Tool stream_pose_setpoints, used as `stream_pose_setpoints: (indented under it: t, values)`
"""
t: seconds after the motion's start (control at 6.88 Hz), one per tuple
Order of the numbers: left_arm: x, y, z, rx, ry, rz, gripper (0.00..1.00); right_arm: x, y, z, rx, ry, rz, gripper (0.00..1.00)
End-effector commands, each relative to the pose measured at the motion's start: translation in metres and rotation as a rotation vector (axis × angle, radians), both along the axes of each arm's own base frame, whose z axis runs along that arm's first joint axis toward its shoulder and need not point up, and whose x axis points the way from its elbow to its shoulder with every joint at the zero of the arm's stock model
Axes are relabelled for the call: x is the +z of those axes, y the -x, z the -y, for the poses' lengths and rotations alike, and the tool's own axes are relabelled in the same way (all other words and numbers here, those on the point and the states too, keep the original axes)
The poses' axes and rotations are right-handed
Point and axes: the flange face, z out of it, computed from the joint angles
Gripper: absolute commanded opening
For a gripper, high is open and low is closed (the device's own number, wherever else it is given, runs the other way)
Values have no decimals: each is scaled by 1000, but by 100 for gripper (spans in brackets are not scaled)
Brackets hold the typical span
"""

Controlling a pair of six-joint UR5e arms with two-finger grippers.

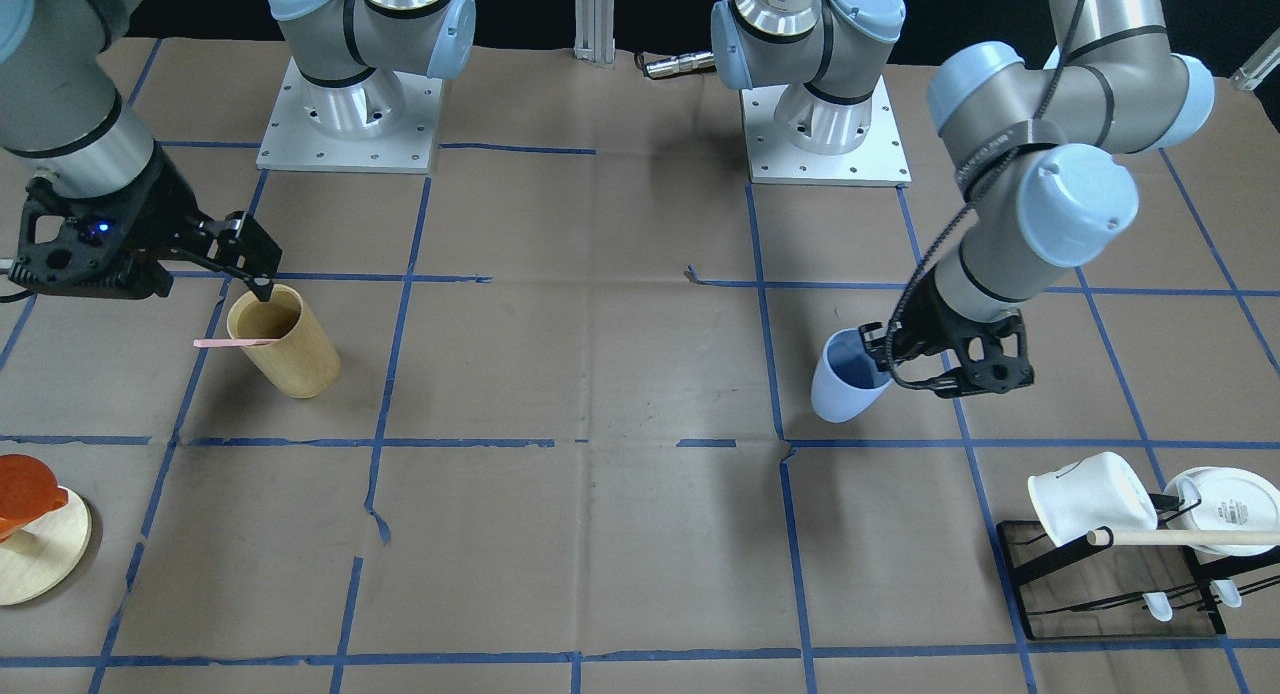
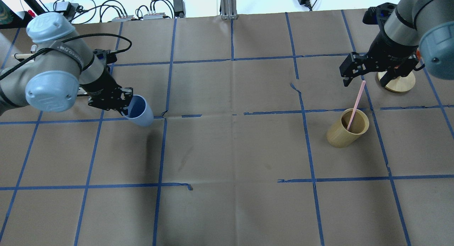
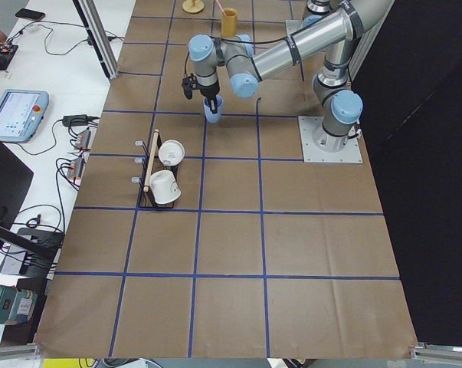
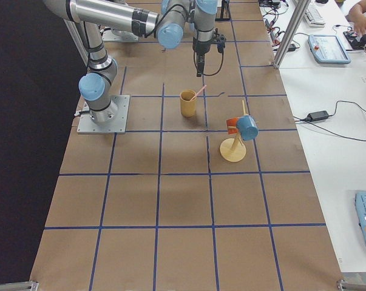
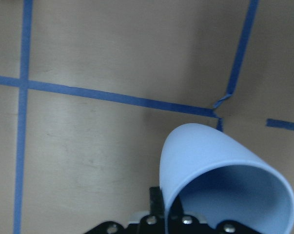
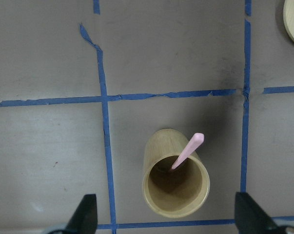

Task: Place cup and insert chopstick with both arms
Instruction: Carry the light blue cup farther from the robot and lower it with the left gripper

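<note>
Brown-papered table: we judge the cup light, stiff, slick; our left gripper pinches its rim, while the right gripper gapes empty over the chopstick.

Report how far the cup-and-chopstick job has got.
Not yet moved: the thin pink chopstick leans inside the upright bamboo cylinder cup, and the right gripper is open above it, holding nothing. In hand: the left gripper is shut on the rim of the light blue plastic cup, which is tilted. Left: set that cup upright on the table, let go, and move the chopstick into it.
</note>
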Motion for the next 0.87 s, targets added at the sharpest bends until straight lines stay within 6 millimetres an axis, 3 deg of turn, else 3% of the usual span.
stream_pose_setpoints:
  t: [0.0, 0.29, 0.58, 0.73]
  values:
    - [10, 106, -5, 46, 45, 13, 0, -20, 29, 0, -76, 41, -6, 100]
    - [16, 167, 23, 30, 109, 1, 0, -18, 27, -1, -204, 49, 4, 100]
    - [-19, 232, 14, 55, 77, 11, 0, -26, 26, 11, -262, 86, 36, 100]
    - [-19, 243, 10, 34, 77, 7, 0, -37, 26, 9, -247, 66, 35, 99]
